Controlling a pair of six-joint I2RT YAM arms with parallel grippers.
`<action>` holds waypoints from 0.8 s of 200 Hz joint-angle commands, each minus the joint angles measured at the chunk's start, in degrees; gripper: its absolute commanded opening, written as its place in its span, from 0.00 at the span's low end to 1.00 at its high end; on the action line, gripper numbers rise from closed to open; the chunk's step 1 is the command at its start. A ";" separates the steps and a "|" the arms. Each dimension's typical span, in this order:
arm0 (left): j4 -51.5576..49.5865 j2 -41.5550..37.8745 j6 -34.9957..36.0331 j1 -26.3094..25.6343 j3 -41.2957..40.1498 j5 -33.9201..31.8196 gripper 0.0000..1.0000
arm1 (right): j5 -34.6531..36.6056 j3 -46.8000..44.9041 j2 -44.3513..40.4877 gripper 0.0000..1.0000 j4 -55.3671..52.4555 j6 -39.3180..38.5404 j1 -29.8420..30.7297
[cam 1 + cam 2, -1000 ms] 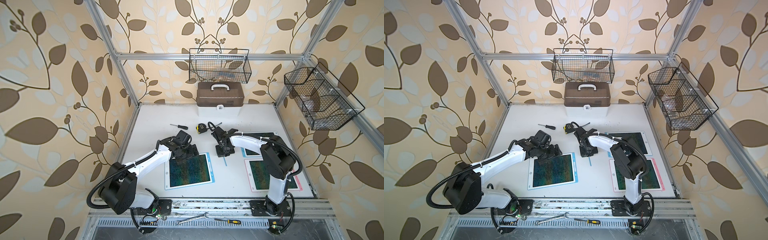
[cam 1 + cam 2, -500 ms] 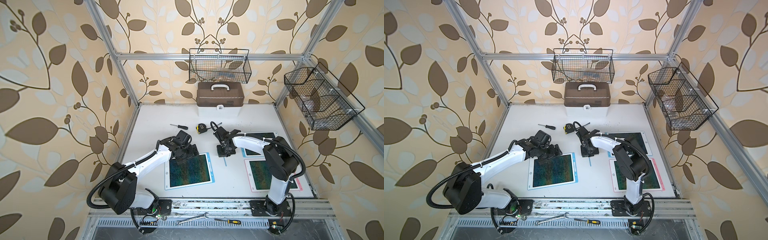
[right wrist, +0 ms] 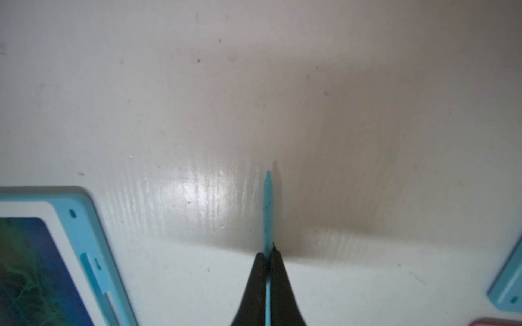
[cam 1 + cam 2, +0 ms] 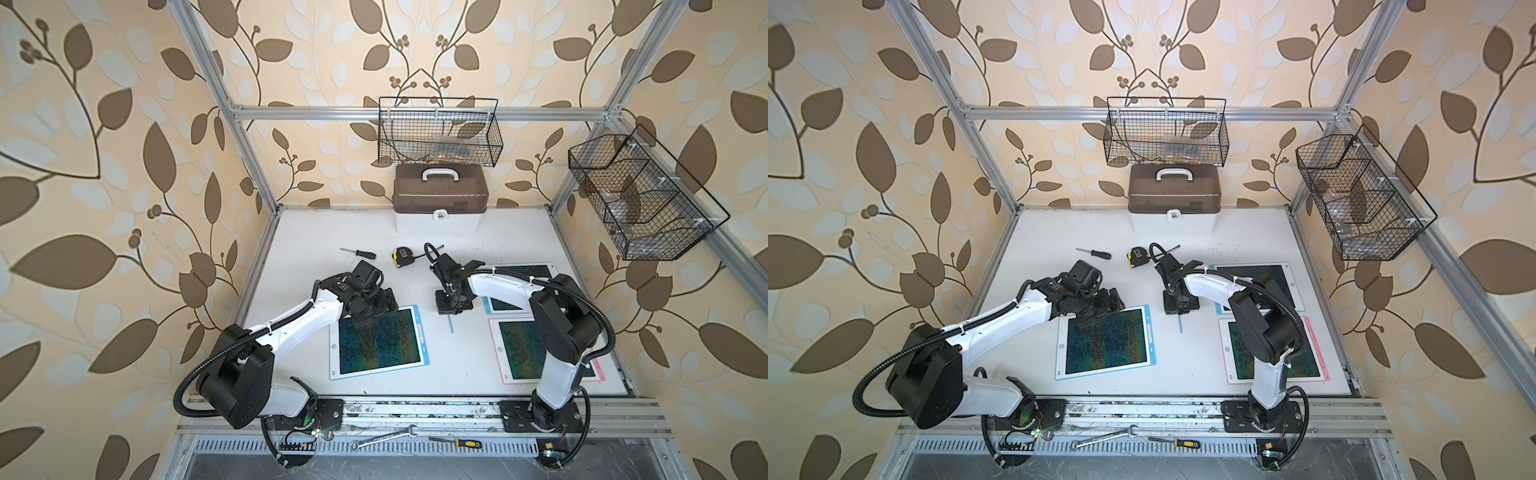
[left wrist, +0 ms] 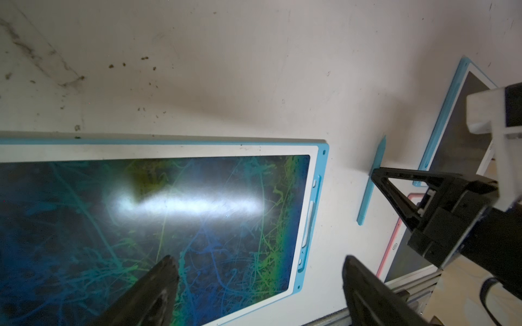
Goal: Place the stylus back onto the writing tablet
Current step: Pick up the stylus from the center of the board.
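The thin blue stylus (image 4: 451,325) (image 4: 1180,325) lies low along the white table, between the tablets. My right gripper (image 4: 450,311) (image 3: 267,254) is shut on its rear half, and the tip (image 3: 267,176) pokes out ahead. I cannot tell whether the stylus touches the table. The blue-framed writing tablet (image 4: 422,332) (image 4: 1148,332) (image 3: 84,217), with a scribbled dark screen, lies to its left; an empty holder slot (image 5: 310,217) runs along its right edge. My left gripper (image 4: 373,311) (image 5: 258,261) hangs open over that tablet's far corner, holding nothing. The stylus (image 5: 372,180) also shows in the left wrist view.
A second blue tablet (image 4: 521,270) and a pink-framed tablet (image 4: 494,353) lie under the right arm. A tape measure (image 4: 403,256), a screwdriver (image 4: 358,252) and a brown toolbox (image 4: 440,199) sit further back. Wire baskets (image 4: 438,133) hang on the walls.
The right arm's elbow has shifted slightly, while its gripper and the stylus stay almost where they were. The left arm has not moved.
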 commanded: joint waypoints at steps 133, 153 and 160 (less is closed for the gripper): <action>-0.38 0.99 0.88 0.66 2.02 0.27 0.91 | 2.15 -2.11 2.03 0.00 -3.78 -1.36 1.27; -0.94 0.15 0.94 0.74 2.29 -0.60 0.91 | 1.48 -1.96 0.41 0.00 -2.82 -1.32 1.59; -1.15 -0.22 0.94 0.65 2.29 -1.13 0.91 | 1.18 -1.97 -0.20 0.00 -2.73 -1.19 1.68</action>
